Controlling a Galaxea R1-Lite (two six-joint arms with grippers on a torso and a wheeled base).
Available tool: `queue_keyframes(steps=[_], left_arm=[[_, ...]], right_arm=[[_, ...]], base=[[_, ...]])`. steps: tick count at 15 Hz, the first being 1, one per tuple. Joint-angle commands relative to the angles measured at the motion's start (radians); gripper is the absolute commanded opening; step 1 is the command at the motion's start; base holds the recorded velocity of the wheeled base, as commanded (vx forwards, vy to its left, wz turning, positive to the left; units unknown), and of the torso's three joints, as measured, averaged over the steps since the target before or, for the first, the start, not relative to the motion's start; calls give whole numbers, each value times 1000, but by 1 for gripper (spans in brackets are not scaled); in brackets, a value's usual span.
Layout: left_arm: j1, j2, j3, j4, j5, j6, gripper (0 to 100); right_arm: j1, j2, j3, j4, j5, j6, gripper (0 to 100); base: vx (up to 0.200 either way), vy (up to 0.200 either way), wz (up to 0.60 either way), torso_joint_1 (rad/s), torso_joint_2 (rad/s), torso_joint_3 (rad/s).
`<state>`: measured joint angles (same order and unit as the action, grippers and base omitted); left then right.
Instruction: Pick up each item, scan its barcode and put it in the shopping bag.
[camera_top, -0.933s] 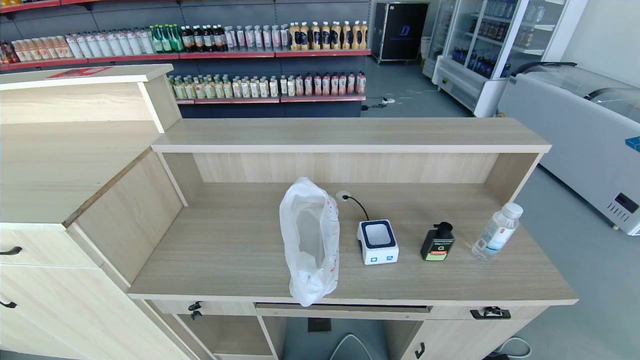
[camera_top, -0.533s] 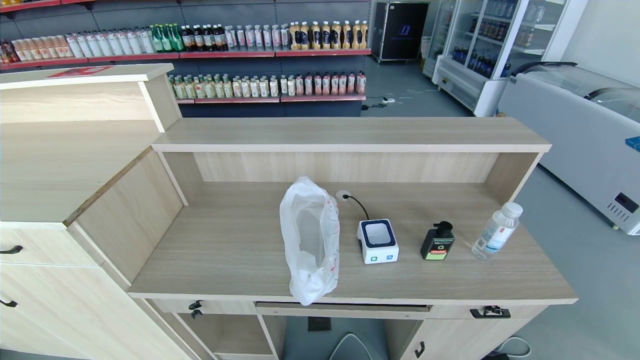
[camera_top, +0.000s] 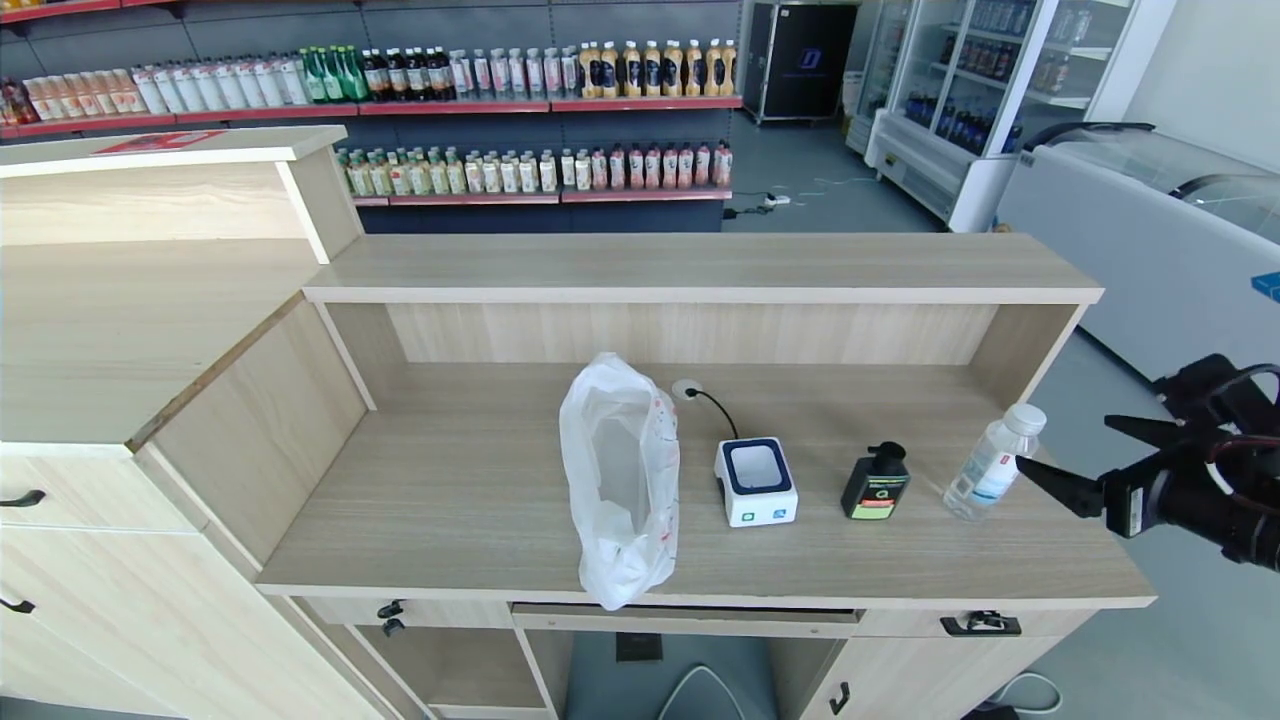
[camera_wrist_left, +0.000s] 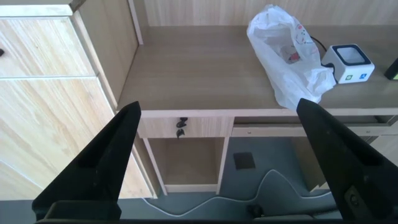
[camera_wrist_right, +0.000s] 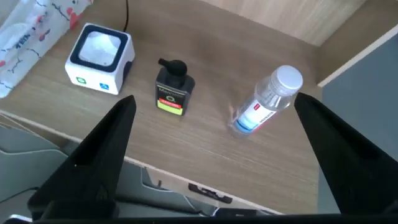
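Beyond the counter's right end, just swung in toward the water bottle, right gripper spread wide, empty; first pick starting.

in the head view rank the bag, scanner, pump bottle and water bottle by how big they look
1. shopping bag
2. scanner and water bottle: about alike, not ranked
3. pump bottle

Matt wood-grain counter, thin translucent plastic bag
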<state>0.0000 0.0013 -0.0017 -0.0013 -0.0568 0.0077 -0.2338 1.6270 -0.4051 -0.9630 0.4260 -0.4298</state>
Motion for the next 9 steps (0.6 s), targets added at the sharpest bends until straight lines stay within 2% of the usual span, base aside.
queue_keyframes(steps=[1,4,9], left_arm=[[0,0,0,0,0,0,100],[0,0,0,0,0,0,100],[0,0,0,0,0,0,100]], right_arm=[[-50,203,-12,-23,63,-96,100],[-50,298,-98,-23,86,-150,100],[-50,453,-233,-22,188,-270,100]], base=[[0,0,0,0,0,0],[0,0,0,0,0,0],[0,0,0,0,0,0]])
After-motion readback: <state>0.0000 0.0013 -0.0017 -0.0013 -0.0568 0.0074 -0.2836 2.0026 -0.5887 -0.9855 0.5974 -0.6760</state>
